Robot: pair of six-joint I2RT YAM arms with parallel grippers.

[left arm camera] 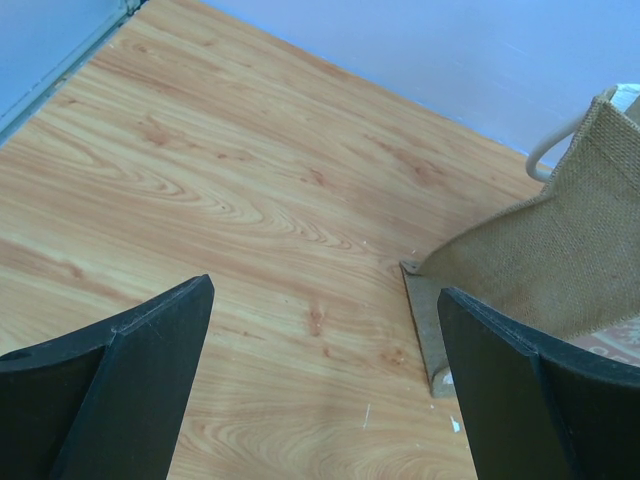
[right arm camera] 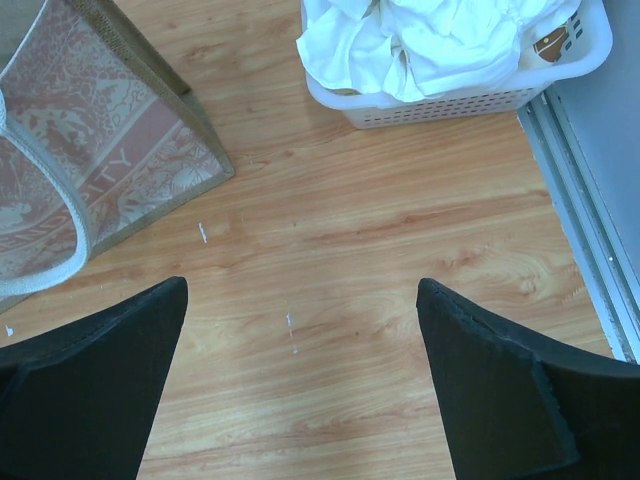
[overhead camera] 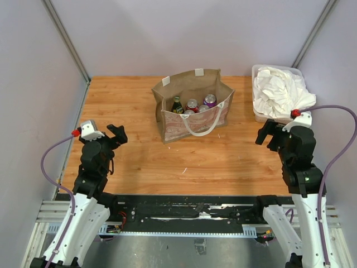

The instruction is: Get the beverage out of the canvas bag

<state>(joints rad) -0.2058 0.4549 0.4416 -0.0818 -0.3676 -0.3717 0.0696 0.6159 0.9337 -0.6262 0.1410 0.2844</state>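
The tan canvas bag (overhead camera: 192, 106) stands open at the table's far middle, with white handles and a reddish-printed front panel. Inside it are a dark green bottle (overhead camera: 177, 105) and several cans, one purple (overhead camera: 210, 100) and one red (overhead camera: 192, 105). The bag's corner shows in the left wrist view (left arm camera: 560, 270) and its printed panel in the right wrist view (right arm camera: 90, 150). My left gripper (overhead camera: 117, 134) is open and empty at the left, well short of the bag. My right gripper (overhead camera: 266, 134) is open and empty at the right, just in front of the bin.
A white plastic bin of white cloths (overhead camera: 279, 92) stands at the back right, also in the right wrist view (right arm camera: 450, 60). Grey walls close in the wooden table (overhead camera: 184, 167) on the left, right and back.
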